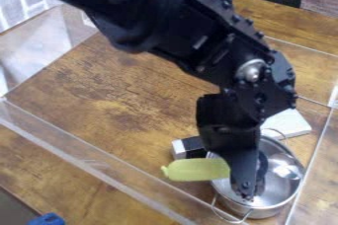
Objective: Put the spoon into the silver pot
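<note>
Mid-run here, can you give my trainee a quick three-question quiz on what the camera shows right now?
1. True or false: the short spoon with the yellow-green plastic handle lies flat on the wooden table.
2. Where is the black gripper? A) over the round shiny steel pot B) over the flat grey slab
3. What sticks out past the pot's left rim?

Key: 1 false; 2 A; 3 the spoon's handle.
</note>
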Controlling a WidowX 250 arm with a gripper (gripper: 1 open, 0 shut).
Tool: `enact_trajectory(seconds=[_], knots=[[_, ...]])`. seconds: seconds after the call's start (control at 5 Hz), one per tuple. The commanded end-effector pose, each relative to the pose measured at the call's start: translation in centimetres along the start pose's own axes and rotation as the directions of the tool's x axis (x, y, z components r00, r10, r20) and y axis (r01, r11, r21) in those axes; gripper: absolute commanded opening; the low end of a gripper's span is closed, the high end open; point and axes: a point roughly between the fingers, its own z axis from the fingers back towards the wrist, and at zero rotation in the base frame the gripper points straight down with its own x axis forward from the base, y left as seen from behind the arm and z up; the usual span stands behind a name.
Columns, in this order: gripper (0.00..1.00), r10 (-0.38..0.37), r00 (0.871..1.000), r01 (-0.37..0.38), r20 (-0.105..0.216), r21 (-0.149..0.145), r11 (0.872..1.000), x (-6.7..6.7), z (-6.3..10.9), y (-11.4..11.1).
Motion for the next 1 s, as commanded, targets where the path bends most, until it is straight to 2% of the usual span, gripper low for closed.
enact_trajectory(seconds=[0.0, 0.2, 0.4, 0.6, 0.8], knots=[[1.0, -0.003, 1.0, 0.003, -0.022, -0.016, 1.0, -0.5, 0.3, -1.4], [1.0, -0.02, 1.0, 0.02, -0.015, 0.001, 1.0, -0.7, -0.6, -1.6], [1.0, 0.053, 0.998, -0.053, 0.026, 0.0, 0.999, -0.2, -1.7, -1.5], [1.0, 0.112, 0.992, -0.111, 0.055, -0.01, 0.994, -0.4, -2.1, -1.7], [1.0, 0.167, 0.982, -0.166, 0.09, -0.025, 0.986, -0.7, -1.5, -1.5]])
